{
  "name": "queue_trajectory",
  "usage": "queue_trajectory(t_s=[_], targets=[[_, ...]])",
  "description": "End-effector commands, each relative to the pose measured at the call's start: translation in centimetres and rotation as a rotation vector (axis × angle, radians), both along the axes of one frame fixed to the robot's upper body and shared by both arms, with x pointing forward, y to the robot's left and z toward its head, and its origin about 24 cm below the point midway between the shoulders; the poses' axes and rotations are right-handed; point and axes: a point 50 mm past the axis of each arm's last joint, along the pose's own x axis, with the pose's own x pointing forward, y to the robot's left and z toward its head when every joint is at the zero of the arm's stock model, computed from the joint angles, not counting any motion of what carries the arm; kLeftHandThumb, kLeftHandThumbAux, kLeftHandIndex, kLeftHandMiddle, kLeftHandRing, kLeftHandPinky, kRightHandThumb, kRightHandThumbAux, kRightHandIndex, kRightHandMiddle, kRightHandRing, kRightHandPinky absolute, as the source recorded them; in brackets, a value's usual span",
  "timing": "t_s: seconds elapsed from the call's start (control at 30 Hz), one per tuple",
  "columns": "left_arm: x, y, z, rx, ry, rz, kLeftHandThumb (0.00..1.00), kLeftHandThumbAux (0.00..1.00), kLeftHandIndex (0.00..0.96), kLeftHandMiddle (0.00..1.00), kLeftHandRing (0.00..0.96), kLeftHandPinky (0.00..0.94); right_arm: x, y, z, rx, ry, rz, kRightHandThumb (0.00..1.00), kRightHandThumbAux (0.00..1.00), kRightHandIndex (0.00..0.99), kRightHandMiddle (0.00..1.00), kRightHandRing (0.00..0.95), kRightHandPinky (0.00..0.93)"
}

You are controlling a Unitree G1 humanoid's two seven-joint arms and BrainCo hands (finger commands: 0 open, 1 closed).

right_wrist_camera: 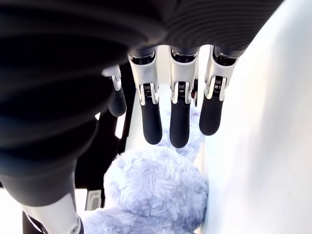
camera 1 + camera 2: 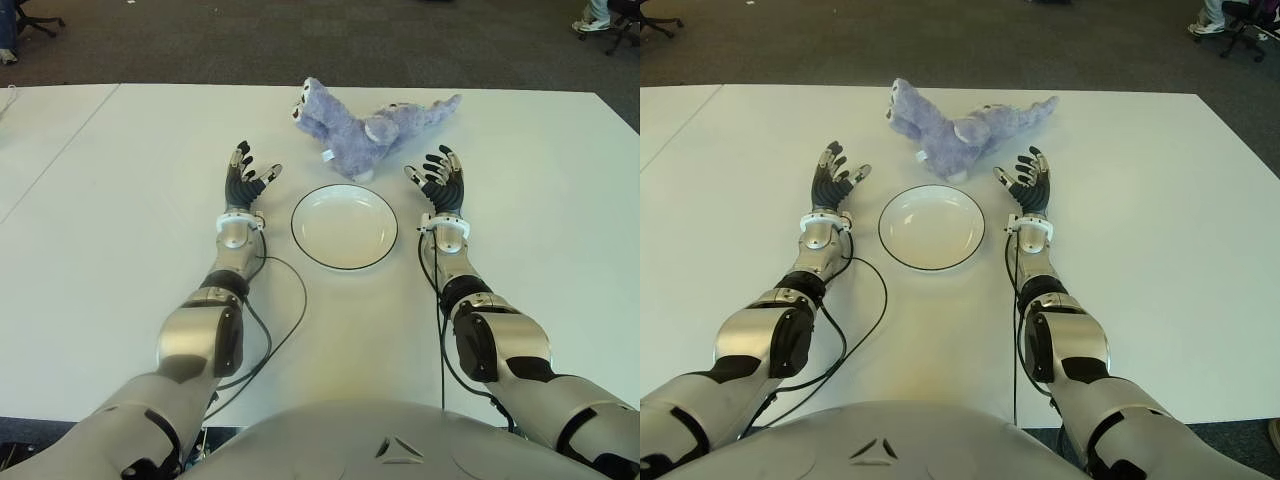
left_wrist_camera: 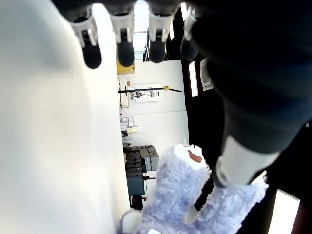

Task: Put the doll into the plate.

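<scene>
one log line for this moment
doll: on table beyond plate | plate: empty | left hand: open, plate's left | right hand: open, plate's right

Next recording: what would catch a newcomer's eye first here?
The purple doll sprawled on the white table, just beyond the empty plate. Then the two robot hands flanking that plate, left hand and right hand, fingers spread and holding nothing.
</scene>
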Motion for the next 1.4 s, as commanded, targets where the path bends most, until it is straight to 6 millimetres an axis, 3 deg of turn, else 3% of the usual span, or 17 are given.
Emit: queue_trajectory(t_s=[0.03, 1.0, 1.4], targets=[[-9.1, -0.3, -10.0, -0.044, 0.515, 0.045, 0.068, 0.766, 0.061, 0.089, 0.093, 0.121, -9.6, 0.3, -10.9, 0.057, 0.532, -0.050, 0.104, 0.768, 0.124, 0.267, 0.269, 0.260], [-9.1, -0.3, -9.9, -0.016, 0.511, 0.035, 0.029, 0.721, 0.048, 0.088, 0.096, 0.108, -8.2, 0.2, -9.8, 0.130, 0.457, -0.051, 0.125, 0.740, 0.083, 0.214, 0.238, 0.240], [-9.0, -0.4, -10.0, -0.033, 0.521, 0.034, 0.061, 0.751, 0.052, 0.078, 0.084, 0.109, -8.0, 0.2, -9.6, 0.146, 0.442, -0.038, 0.145, 0.738, 0.072, 0.202, 0.230, 0.247]])
